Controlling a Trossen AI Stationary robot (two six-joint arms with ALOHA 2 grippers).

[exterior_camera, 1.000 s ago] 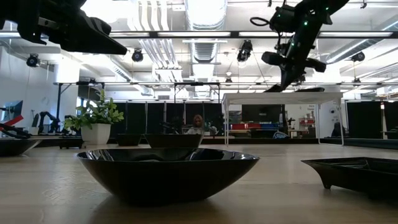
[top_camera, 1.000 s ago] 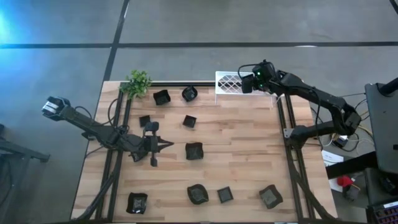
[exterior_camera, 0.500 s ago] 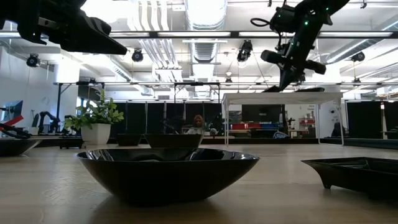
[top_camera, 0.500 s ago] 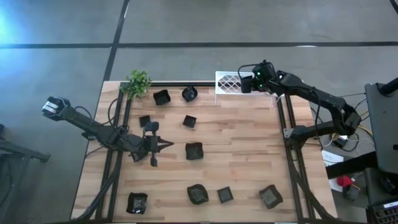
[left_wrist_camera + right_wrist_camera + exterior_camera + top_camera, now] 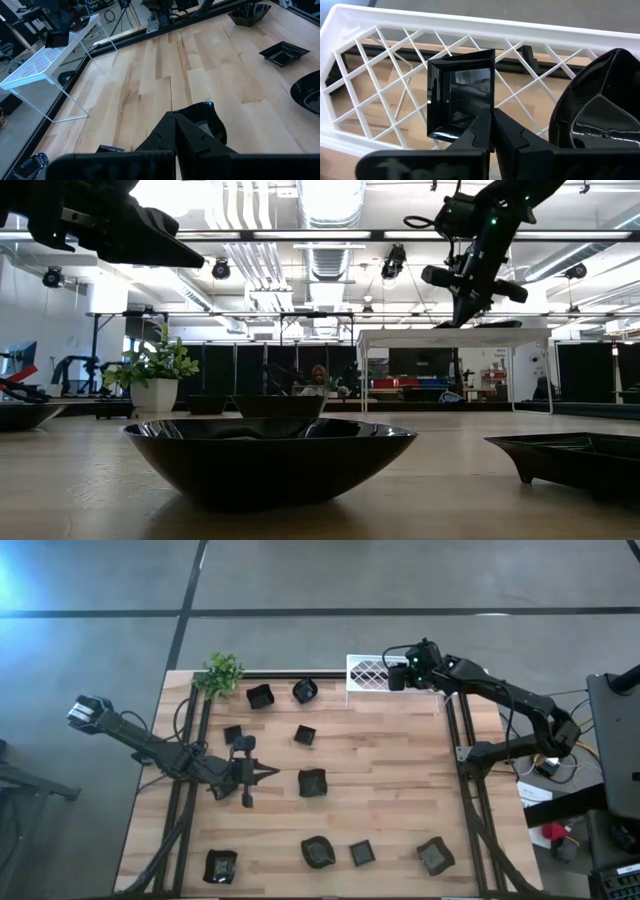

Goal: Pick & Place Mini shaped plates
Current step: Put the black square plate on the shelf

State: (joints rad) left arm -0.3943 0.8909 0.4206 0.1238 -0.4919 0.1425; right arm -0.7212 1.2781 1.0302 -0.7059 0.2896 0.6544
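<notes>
Several small black mini shaped plates lie scattered on the wooden table [image 5: 400, 770], among them one [image 5: 312, 782] mid-table and one at the near side, the latter seen close as a round bowl [image 5: 270, 455] in the low view. My right gripper [image 5: 490, 116] is over the white lattice rack [image 5: 368, 672] at the far edge, shut on a square plate [image 5: 461, 95]. A second dark plate [image 5: 600, 107] lies on the rack beside it. My left gripper [image 5: 175, 116] is shut and hangs just left of the mid-table plate [image 5: 206, 119], touching nothing. My right gripper pinches the square plate by its rim near one corner [image 5: 487, 106], between the two shut fingers. The plate is tilted, its hollow side facing the wrist camera, over the rack's lattice [image 5: 395, 75]. Whether its far edge rests on the lattice, I cannot tell.
A small green plant [image 5: 222, 672] stands at the far left corner. Black rails run along the table's left [image 5: 185, 800] and right [image 5: 468, 790] sides. Bare wood lies between the mid-table plate and the right rail. The rack stands on thin white legs [image 5: 70, 102].
</notes>
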